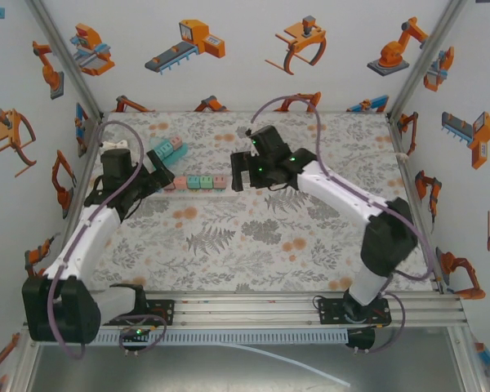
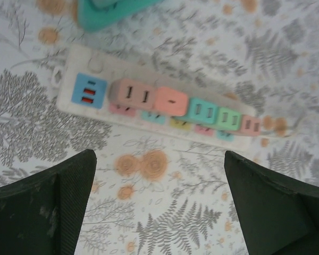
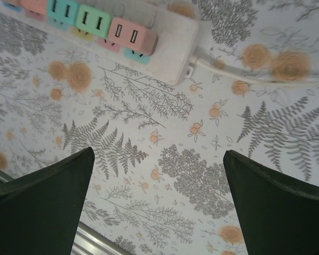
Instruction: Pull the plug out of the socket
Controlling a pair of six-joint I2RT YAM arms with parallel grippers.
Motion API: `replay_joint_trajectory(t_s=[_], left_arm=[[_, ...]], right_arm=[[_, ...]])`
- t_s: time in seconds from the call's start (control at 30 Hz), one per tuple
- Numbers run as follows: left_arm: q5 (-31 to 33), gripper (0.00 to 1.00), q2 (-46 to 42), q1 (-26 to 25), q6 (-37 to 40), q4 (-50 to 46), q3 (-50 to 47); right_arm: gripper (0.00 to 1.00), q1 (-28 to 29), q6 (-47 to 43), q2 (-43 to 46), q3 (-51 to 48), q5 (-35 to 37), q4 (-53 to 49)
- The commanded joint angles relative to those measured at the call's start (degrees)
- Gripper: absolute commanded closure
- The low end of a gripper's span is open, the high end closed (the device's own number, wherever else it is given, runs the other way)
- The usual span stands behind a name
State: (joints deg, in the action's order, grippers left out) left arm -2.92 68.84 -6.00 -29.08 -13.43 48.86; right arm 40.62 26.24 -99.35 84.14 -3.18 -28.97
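From the top camera, saw a white plastic power strip [image 1: 198, 185] lying crosswise near the middle of the floral-patterned table [image 1: 253, 245], with a row of pastel cube-shaped plugs [image 1: 204, 180] seated in it. Found the left claw [image 1: 165, 175] at the strip's left end and the right claw [image 1: 241, 173] just beside its right end, both spread open and empty. Noted a second, teal block row [image 1: 166, 149] behind the left claw. Through the left wrist camera, looked down on the strip beyond wide-open dark fingers [image 2: 64, 202], clear of it; made out a blue panel [image 2: 89, 90] at one end, then salmon, orange, teal, green and pink plugs. Through the right wrist camera, caught the strip's other end at the upper edge, with a white cable [image 3: 255, 74] running off it, and fingers well apart over bare table.
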Motion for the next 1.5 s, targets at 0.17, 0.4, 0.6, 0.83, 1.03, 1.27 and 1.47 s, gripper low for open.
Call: replay_joint_trajectory(t_s=[0.17,0.4,0.6,0.83,1.03,1.27,1.47], left_arm=[[-4.3,0.09,15.9,10.8,-2.8,3.8,3.6],[-5.4,0.34,23.4,14.1,-4.5,7.5,4.8],[-8.9,0.50,28.0,16.6,-3.3,8.7,7.3],[-13.8,0.59,32.0,17.0,-1.4,9.6,9.4],[-20.3,0.56,33.0,17.0,-3.2,13.0,7.7],[-26.7,0.57,31.2,15.4,-7.6,19.0,0.3],[-25.1,0.64,28.5,11.7,-7.3,16.4,-2.8]], right_arm=[[0.01,-3.9,8.3,-10.1,5.5,1.9,3.5],[0.21,-6.6,12.9,-14.0,4.5,-1.3,9.8],[0.36,-6.6,13.8,-20.4,8.3,-5.1,10.1],[0.47,-6.7,15.0,-25.5,10.6,-8.5,11.6],[0.54,-6.6,15.3,-28.0,10.9,-9.4,10.9],[0.59,-6.6,15.0,-26.8,9.0,-8.6,10.7],[0.61,-7.1,13.6,-22.0,5.2,-7.4,10.9]])
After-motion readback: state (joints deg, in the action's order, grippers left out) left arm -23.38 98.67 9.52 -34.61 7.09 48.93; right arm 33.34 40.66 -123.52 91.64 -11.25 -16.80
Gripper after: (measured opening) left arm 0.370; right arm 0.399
